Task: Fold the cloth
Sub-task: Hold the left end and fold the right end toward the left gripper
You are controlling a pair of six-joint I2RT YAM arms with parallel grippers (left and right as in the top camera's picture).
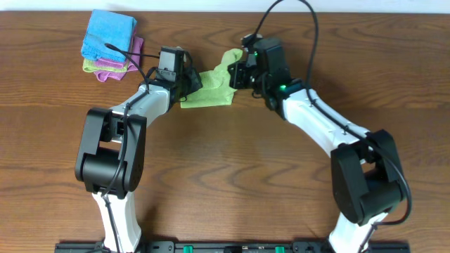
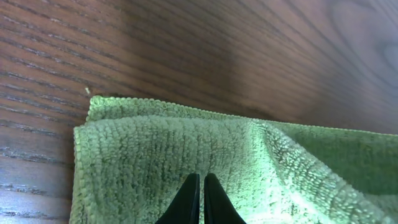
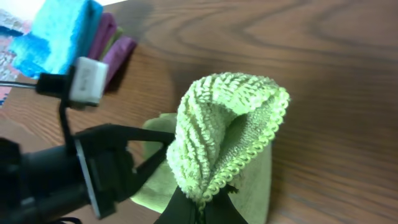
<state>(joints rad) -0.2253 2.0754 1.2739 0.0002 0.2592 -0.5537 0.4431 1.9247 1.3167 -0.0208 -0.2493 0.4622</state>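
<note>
While right fingers (image 3: 181,210) pinch its raised end, the cloth (image 1: 211,95) runs left-right, left fingers (image 2: 188,200) clenched on it

Occlusions and crops, all three views.
Overhead: the fingertips of both arms are hidden under the wrist housings (image 1: 172,62), and the lower layers of the stack (image 1: 112,65) sit mostly under the blue cloth (image 1: 109,34). Left wrist: the cloth (image 2: 174,155) runs off the bottom and right edges. The left gripper (image 2: 201,179) is cropped at the bottom with its tips together, and I can't tell if fabric is pinched. Right wrist: the right gripper (image 3: 200,210) is mostly buried under bunched cloth, and the left gripper is blurred and cropped.
</note>
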